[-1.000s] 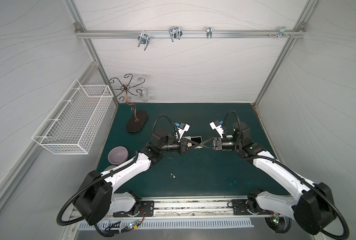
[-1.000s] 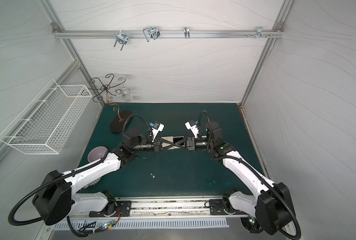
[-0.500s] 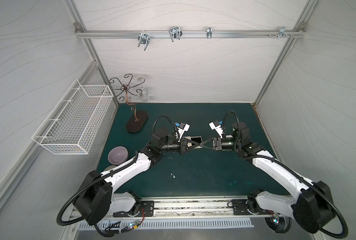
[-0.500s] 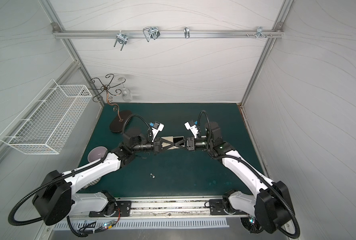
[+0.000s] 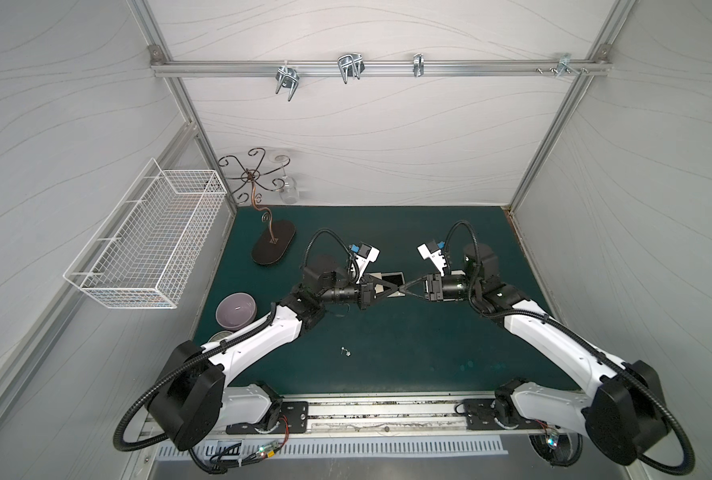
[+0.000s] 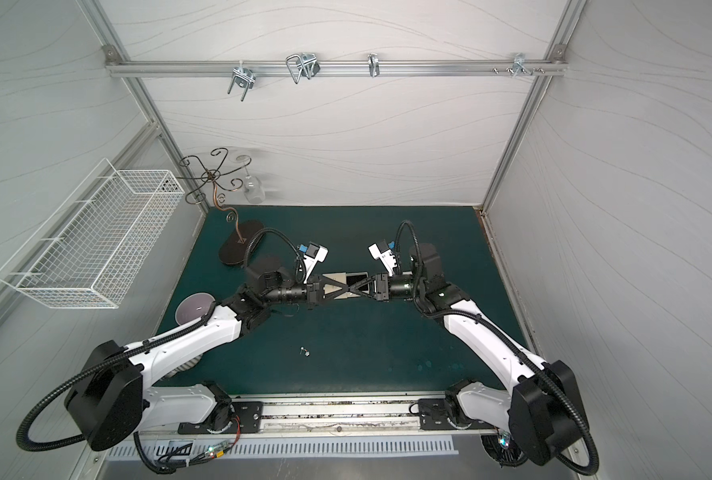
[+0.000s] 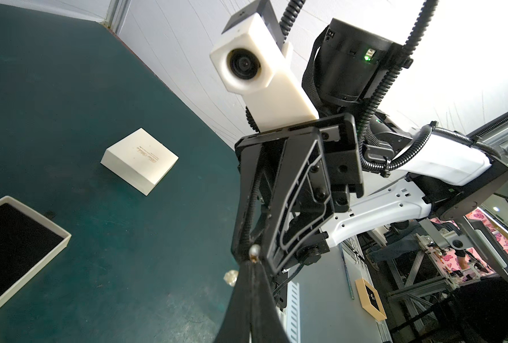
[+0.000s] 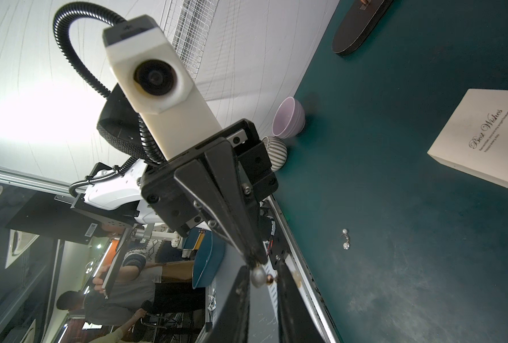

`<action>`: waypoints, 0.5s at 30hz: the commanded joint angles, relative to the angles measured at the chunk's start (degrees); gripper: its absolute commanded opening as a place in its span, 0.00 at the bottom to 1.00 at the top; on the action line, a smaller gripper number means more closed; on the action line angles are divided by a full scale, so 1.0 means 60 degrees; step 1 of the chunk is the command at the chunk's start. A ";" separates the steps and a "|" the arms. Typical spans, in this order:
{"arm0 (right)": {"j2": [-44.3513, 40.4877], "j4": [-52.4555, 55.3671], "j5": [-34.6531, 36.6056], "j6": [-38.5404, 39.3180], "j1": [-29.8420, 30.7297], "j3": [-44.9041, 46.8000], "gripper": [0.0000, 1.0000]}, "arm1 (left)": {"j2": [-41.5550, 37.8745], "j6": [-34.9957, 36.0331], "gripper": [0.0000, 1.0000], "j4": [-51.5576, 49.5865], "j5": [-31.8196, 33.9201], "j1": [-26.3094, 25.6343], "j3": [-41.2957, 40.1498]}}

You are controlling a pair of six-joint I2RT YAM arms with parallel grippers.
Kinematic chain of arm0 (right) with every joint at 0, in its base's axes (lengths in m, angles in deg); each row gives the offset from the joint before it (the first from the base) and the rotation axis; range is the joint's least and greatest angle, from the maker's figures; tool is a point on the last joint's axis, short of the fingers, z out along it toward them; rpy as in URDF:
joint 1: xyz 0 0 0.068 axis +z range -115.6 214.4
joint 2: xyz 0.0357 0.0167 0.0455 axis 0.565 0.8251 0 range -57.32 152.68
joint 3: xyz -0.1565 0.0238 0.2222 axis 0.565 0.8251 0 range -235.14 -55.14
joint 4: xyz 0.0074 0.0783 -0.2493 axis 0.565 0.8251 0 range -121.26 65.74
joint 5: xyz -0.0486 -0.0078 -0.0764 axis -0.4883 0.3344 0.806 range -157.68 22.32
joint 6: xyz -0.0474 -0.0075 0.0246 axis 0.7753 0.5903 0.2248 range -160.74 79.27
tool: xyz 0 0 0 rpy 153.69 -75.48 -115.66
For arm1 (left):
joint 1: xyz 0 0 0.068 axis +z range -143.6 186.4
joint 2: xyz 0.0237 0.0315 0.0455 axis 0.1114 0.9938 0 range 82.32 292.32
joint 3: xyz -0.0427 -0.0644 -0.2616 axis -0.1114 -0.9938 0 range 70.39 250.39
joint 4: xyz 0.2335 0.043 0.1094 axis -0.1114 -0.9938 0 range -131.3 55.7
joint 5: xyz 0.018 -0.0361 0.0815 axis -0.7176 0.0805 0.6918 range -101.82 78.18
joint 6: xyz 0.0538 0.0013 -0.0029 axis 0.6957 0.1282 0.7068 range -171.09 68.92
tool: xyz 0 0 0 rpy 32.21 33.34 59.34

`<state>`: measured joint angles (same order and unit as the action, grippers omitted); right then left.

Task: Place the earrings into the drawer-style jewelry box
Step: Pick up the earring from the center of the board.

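Both grippers meet tip to tip above the mat in both top views. My left gripper (image 7: 254, 262) is shut on an earring, whose pale bead (image 7: 254, 251) sticks out past its tips. My right gripper (image 8: 263, 271) straddles that bead (image 8: 258, 277), its jaws a little apart and one finger (image 8: 240, 297) touching it. Just behind the tips lies the jewelry box's open drawer (image 5: 392, 277), black-lined, which also shows in the left wrist view (image 7: 59, 240). More earrings (image 5: 346, 352) lie loose on the green mat toward the front (image 8: 345, 239).
A closed white box (image 8: 484, 139) with script lettering lies near the drawer. A purple bowl (image 5: 236, 311) and a striped bowl (image 8: 275, 153) sit at the left edge. A metal stand (image 5: 273, 247) is at the back left, and a wire basket (image 5: 150, 245) hangs on the left wall.
My right gripper's jaws have narrowed around the earring's bead. Neither arm has visibly shifted.
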<state>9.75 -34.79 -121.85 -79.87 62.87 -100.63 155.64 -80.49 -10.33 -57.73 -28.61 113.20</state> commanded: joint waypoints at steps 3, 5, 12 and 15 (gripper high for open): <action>0.0041 -0.0235 -0.0116 0.0077 -0.0057 -0.0226 0.17 | -0.0113 -0.0079 0.00 0.0532 -0.0188 -0.0007 0.0102; 0.0057 -0.0244 -0.0134 0.0081 -0.0061 -0.0225 0.16 | -0.0113 -0.0079 0.00 0.0532 -0.0198 0.0001 0.0102; 0.0108 -0.0079 -0.0099 0.0199 -0.0057 -0.0268 0.13 | -0.0071 -0.0094 0.00 0.0503 -0.0135 -0.0009 0.0117; 0.0159 0.0262 0.0015 0.0388 -0.0057 -0.0341 0.13 | -0.0124 -0.0086 0.07 0.0412 -0.0021 0.0000 0.0113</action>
<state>10.08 -34.63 -121.83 -79.54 62.87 -100.94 155.64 -80.86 -10.40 -57.67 -28.61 113.20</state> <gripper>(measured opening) 0.126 0.056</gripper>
